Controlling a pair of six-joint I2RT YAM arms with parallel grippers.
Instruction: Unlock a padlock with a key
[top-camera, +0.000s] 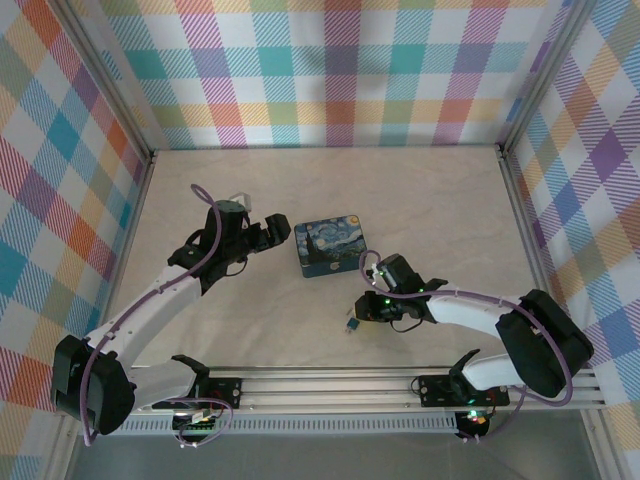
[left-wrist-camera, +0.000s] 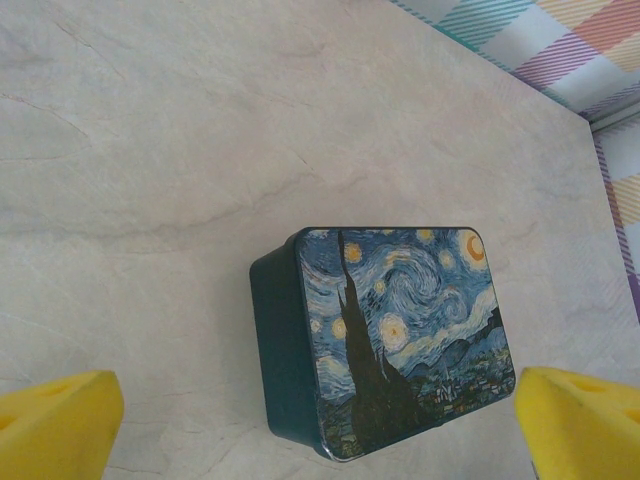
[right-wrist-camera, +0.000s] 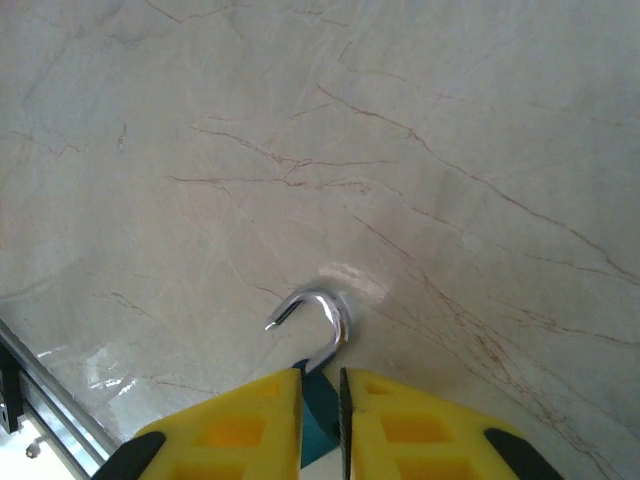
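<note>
My right gripper (right-wrist-camera: 320, 382) is slightly open over the tiny blue padlock (right-wrist-camera: 319, 418), low over the table. Its yellow fingers (right-wrist-camera: 250, 420) stand slightly apart over the blue body. The thin silver shackle (right-wrist-camera: 338, 318) sticks out ahead of the fingers as an open hook, with its free end clear of the body. From above, the padlock (top-camera: 351, 325) is a small speck at the tip of the right gripper (top-camera: 360, 312), near the table's front middle. My left gripper (left-wrist-camera: 320, 430) is open and hovers beside the painted tin with nothing between its fingers (left-wrist-camera: 55, 425).
A dark-blue rectangular tin with a night-sky picture (left-wrist-camera: 400, 335) lies at the table's centre (top-camera: 332, 247), just right of the left gripper (top-camera: 275, 232). The aluminium rail (top-camera: 330, 385) runs along the near edge. Checked walls (top-camera: 330, 70) enclose the beige table (top-camera: 430, 200).
</note>
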